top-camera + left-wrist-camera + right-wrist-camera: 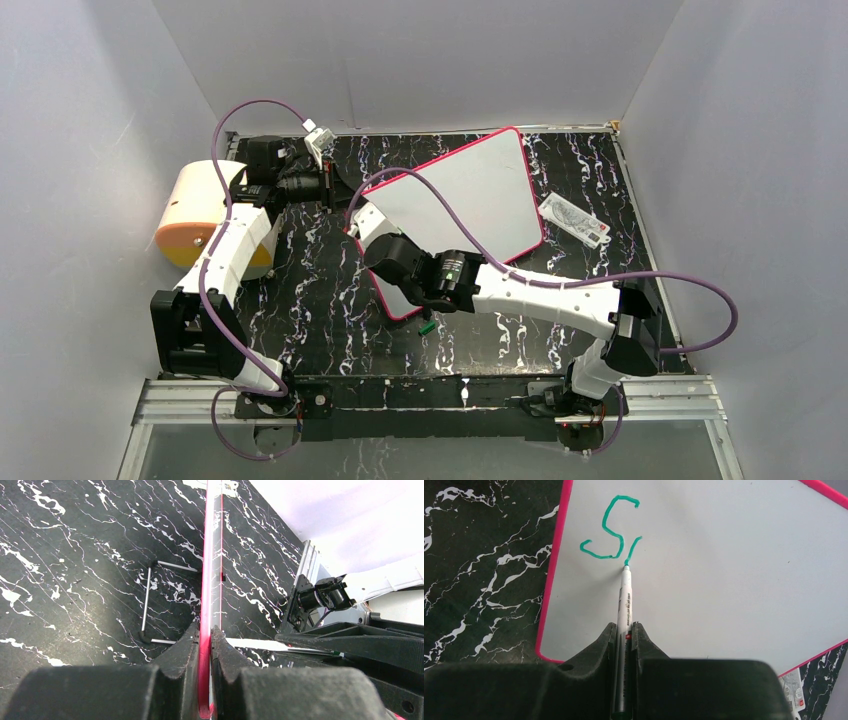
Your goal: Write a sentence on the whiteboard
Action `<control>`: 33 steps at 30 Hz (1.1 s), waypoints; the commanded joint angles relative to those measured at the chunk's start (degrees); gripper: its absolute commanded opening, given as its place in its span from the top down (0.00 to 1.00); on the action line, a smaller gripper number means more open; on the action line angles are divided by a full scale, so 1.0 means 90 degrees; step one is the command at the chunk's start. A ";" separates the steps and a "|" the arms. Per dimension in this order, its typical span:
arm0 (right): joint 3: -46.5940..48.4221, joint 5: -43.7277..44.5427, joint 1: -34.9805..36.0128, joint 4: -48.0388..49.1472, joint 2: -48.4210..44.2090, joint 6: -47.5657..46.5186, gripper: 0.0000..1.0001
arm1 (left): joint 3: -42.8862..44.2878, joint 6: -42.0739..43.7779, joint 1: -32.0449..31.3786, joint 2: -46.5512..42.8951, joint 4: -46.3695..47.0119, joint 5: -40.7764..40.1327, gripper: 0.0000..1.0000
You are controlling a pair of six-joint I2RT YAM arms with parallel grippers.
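The whiteboard lies tilted on the black marbled table, white with a pink-red rim. My left gripper is shut on its far-left rim, which shows edge-on between the jaws in the left wrist view. My right gripper is over the board's near-left corner, shut on a white marker. The marker's teal tip touches the board. Of the sentence, only a teal "S" and one short slanted stroke show. In the top view the right arm hides the writing.
A small white plastic packet lies right of the board. A green marker cap lies just off the board's near corner. A cream and orange roll sits at the left wall. A thin wire bracket lies by the board's edge.
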 commanded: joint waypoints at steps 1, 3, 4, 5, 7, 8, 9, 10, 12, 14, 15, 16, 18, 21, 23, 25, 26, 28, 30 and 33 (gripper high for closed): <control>-0.0192 0.0130 -0.0049 0.0486 -0.0278 0.0015 1.00 | -0.0216 0.0227 -0.0068 -0.0047 -0.0266 -0.0319 1.00; -0.0194 0.0152 -0.0049 0.0514 -0.0288 -0.0001 1.00 | -0.0210 0.0235 -0.0068 -0.0047 -0.0271 -0.0318 1.00; -0.0200 0.0165 -0.0049 0.0534 -0.0282 -0.0008 1.00 | -0.0212 0.0233 -0.0068 -0.0047 -0.0269 -0.0319 1.00; -0.0209 0.0167 -0.0054 0.0561 -0.0283 -0.0021 1.00 | -0.0212 0.0230 -0.0068 -0.0047 -0.0269 -0.0317 1.00; -0.0212 0.0154 -0.0051 0.0620 -0.0283 -0.0049 1.00 | -0.0215 0.0229 -0.0068 -0.0038 -0.0266 -0.0308 1.00; -0.0212 0.0141 -0.0055 0.0652 -0.0289 -0.0064 1.00 | -0.0210 0.0231 -0.0068 -0.0037 -0.0275 -0.0305 1.00; -0.0215 0.0134 -0.0055 0.0675 -0.0295 -0.0079 1.00 | -0.0209 0.0228 -0.0068 -0.0037 -0.0272 -0.0298 1.00; -0.0217 0.0140 -0.0049 0.0700 -0.0294 -0.0087 1.00 | -0.0210 0.0230 -0.0068 -0.0037 -0.0273 -0.0298 1.00; -0.0215 0.0143 -0.0049 0.0748 -0.0292 -0.0120 1.00 | -0.0211 0.0231 -0.0068 -0.0037 -0.0267 -0.0301 1.00; -0.0220 0.0135 -0.0054 0.0797 -0.0322 -0.0129 1.00 | -0.0217 0.0231 -0.0068 -0.0039 -0.0270 -0.0300 1.00; -0.0213 0.0128 -0.0049 0.0827 -0.0337 -0.0131 1.00 | -0.0210 0.0235 -0.0068 -0.0038 -0.0268 -0.0298 1.00; -0.0218 0.0125 -0.0048 0.0850 -0.0361 -0.0148 1.00 | -0.0209 0.0228 -0.0068 -0.0037 -0.0273 -0.0304 1.00; -0.0218 0.0127 -0.0051 0.0868 -0.0394 -0.0168 1.00 | -0.0208 0.0233 -0.0068 -0.0037 -0.0268 -0.0303 1.00; -0.0221 0.0070 -0.0052 0.0898 -0.0454 -0.0171 1.00 | -0.0209 0.0237 -0.0068 -0.0037 -0.0268 -0.0298 1.00; -0.0261 0.0129 -0.0054 0.0947 -0.0476 -0.0194 1.00 | -0.0210 0.0234 -0.0068 -0.0037 -0.0266 -0.0300 1.00; -0.0296 0.0210 -0.0060 0.0998 -0.0463 -0.0218 1.00 | -0.0209 0.0232 -0.0068 -0.0037 -0.0268 -0.0298 1.00; -0.0306 0.0238 -0.0058 0.1013 -0.0458 -0.0228 1.00 | -0.0217 0.0236 -0.0068 -0.0037 -0.0271 -0.0293 1.00; -0.0327 0.0271 -0.0069 0.1073 -0.0450 -0.0243 1.00 | -0.0218 0.0233 -0.0068 -0.0037 -0.0262 -0.0307 1.00; -0.0369 0.0289 -0.0076 0.1164 -0.0455 -0.0274 1.00 | -0.0224 0.0229 -0.0068 -0.0037 -0.0266 -0.0298 1.00; -0.0387 0.0342 -0.0077 0.1212 -0.0439 -0.0287 1.00 | -0.0221 0.0234 -0.0068 -0.0037 -0.0270 -0.0298 1.00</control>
